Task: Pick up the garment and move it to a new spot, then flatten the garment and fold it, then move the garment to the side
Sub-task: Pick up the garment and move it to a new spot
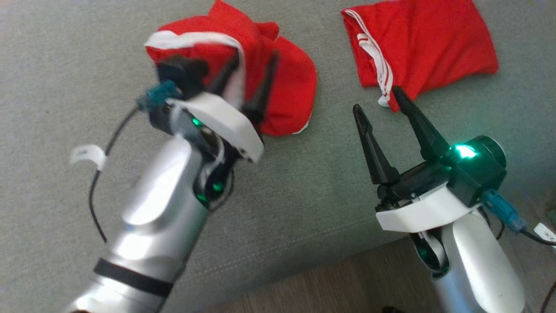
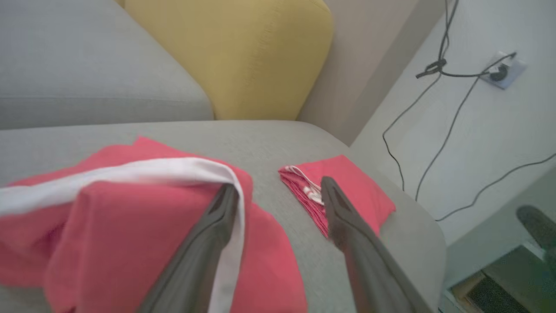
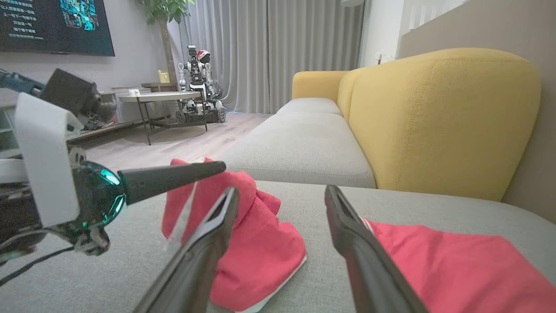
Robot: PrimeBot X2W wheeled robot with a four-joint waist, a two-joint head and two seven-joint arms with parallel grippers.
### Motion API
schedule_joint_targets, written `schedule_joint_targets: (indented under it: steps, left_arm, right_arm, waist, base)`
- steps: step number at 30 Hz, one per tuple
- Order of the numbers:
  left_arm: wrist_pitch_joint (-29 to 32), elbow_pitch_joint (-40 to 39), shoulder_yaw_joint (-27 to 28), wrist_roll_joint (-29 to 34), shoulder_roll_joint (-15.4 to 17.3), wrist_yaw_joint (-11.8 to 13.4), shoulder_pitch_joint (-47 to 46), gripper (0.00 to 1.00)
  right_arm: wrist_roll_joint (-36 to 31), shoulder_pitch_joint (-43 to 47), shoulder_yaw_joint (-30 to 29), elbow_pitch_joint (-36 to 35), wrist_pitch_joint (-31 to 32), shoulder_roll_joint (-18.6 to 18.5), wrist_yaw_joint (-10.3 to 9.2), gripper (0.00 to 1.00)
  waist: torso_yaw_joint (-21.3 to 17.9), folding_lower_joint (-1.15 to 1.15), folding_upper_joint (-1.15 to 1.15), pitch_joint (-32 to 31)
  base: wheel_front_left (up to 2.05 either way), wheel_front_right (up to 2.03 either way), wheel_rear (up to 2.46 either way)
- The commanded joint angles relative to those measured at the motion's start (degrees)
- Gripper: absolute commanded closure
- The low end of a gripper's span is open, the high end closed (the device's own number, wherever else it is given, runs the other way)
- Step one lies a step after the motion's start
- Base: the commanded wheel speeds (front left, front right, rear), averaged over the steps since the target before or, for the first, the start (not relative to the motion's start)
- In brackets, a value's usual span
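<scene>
Two red garments lie on the grey sofa seat, well apart. The crumpled garment sits bunched in a heap at the far left, its white band looping over the top. The folded garment rests flat and squared at the far right, near the seat's end.

The left gripper hangs over the crumpled garment with its fingers spread wide. The left wrist view shows red cloth and some bare seat between them, and the white band runs along the inner edge of one finger, seemingly draped there rather than pinched. The head view is blurred around this gripper, so whether the band is hooked on that finger is unclear. The right gripper is also wide and holds nothing, its tips just beside the near corner of the folded garment, which one tip overlaps in the head view; I cannot tell whether it touches the cloth.

Judging by how things lie, the crumpled garment is the piece in hand and the work on it is at an early stage. It may already be at its new spot, though that cannot be told. It is not yet flattened or folded, and moving it to the side is left too. The piece on the right looks finished.
</scene>
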Motion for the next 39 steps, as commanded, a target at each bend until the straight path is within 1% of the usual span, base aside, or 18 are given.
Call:
schedule_joint_targets:
  steps: [1, 5, 6, 7, 8, 10, 13, 16, 20, 23, 26, 30, 33, 35, 37, 39]
  left_arm:
    - [-0.4, -2.7, -0.2, -0.9, 0.5, -0.7, 0.1, 0.00]
    - [-0.3, -5.7, -3.8, -2.8, 0.4, -1.7, 2.8, 0.00]
    - [-0.3, -5.7, -3.8, -2.8, 0.4, -1.7, 2.8, 0.00]
    - [-0.6, -7.7, -4.3, -3.9, 0.4, -1.9, 4.3, 0.00]
    - [-0.6, -7.7, -4.3, -3.9, 0.4, -1.9, 4.3, 0.00]
    - [-0.8, -9.7, -4.0, -4.5, 0.9, -1.7, 5.8, 0.00]
    - [-0.3, -12.9, -3.6, -4.9, 2.9, -0.9, 8.5, 0.00]
    - [2.4, -15.5, -4.9, -4.4, 5.7, -0.8, 11.0, 0.00]
    - [5.8, -18.8, -6.8, -4.5, 8.5, -0.9, 14.0, 0.00]
    - [5.8, -20.6, -6.8, -3.7, 10.2, -0.1, 15.6, 0.00]
    - [2.5, -21.8, -4.8, -2.6, 11.5, 2.0, 17.0, 0.00]
    - [-6.1, -21.9, 0.5, -1.6, 12.7, 5.3, 19.5, 0.00]
    - [-9.7, -20.6, 4.4, -0.3, 13.5, 7.8, 22.3, 0.00]
    - [-10.5, -20.3, 7.3, -0.4, 12.8, 8.4, 24.7, 0.00]
    - [-10.7, -21.2, 10.7, 1.5, 12.1, 8.5, 26.7, 0.00]
    - [-10.8, -23.2, 14.7, 4.1, 10.6, 7.9, 29.3, 0.00]
  right_arm:
    - [0.2, -0.9, 1.0, -1.5, -0.5, 0.6, -0.02, 0.00]
    - [-0.1, -0.6, 1.0, -0.8, -0.6, 0.6, -0.02, 0.00]
    - [-0.1, -0.6, 1.0, -0.8, -0.6, 0.6, -0.02, 0.00]
    - [-0.4, -0.4, 1.0, -0.4, -0.6, 0.6, -0.02, 0.00]
    - [-0.4, -0.4, 1.0, -0.4, -0.6, 0.6, -0.02, 0.00]
    - [-0.5, -0.1, 1.1, 0.1, -0.5, 0.6, -0.02, 0.00]
    - [-0.9, 0.4, 1.0, 0.6, -0.1, 0.6, -0.02, 0.00]
    - [-1.4, 0.9, 0.9, 0.9, 0.5, 0.6, -0.02, 0.00]
    - [-1.8, 1.3, 1.3, 0.9, 1.2, 0.6, -0.02, 0.00]
    - [-1.7, 1.4, 1.5, 0.8, 1.5, 0.6, -0.02, 0.00]
    - [-1.7, 1.6, 1.6, 0.8, 1.6, 0.6, -0.02, 0.00]
    - [-2.1, 2.7, 1.5, 1.5, 1.6, 0.6, -0.02, 0.00]
    - [-2.5, 4.5, 0.7, 2.0, 1.9, 0.6, -0.02, 0.00]
    - [-2.4, 5.9, -0.2, 2.2, 2.0, 0.6, -0.02, 0.00]
    - [-2.4, 7.1, -1.1, 2.3, 2.0, 0.6, -0.02, 0.00]
    - [-2.6, 8.0, -1.6, 2.3, 1.9, 0.6, -0.02, 0.00]
  waist:
    - [0.8, 0.00, 0.00, -0.5]
    - [2.7, 0.00, 0.00, -2.2]
    - [2.7, 0.00, 0.00, -2.2]
    - [3.9, 0.00, 0.00, -3.2]
    - [3.9, 0.00, 0.00, -3.2]
    - [5.1, 0.00, 0.00, -4.3]
    - [6.9, 0.00, 0.00, -5.8]
    - [8.9, 0.00, 0.00, -6.9]
    - [10.9, 0.00, 0.00, -7.8]
    - [11.8, 0.00, 0.00, -8.2]
    - [12.4, 0.00, 0.00, -8.5]
    - [12.8, 0.00, 0.00, -9.1]
    - [13.1, 0.00, 0.00, -9.7]
    - [13.5, 0.00, 0.00, -10.0]
    - [13.8, 0.00, 0.00, -10.3]
    - [14.2, 0.00, 0.00, -10.5]
  base:
    - [0.00, 0.00, 0.00]
    - [0.00, 0.00, 0.00]
    - [0.00, 0.00, 0.00]
    - [0.00, 0.00, 0.00]
    - [0.00, 0.00, 0.00]
    - [0.00, 0.00, 0.00]
    - [0.00, 0.00, 0.00]
    - [0.00, 0.00, 0.00]
    - [0.00, 0.00, 0.00]
    - [0.00, 0.00, 0.00]
    - [0.00, 0.00, 0.00]
    - [0.00, 0.00, 0.00]
    - [0.00, 0.00, 0.00]
    - [0.00, 0.00, 0.00]
    - [0.00, 0.00, 0.00]
    - [0.00, 0.00, 0.00]
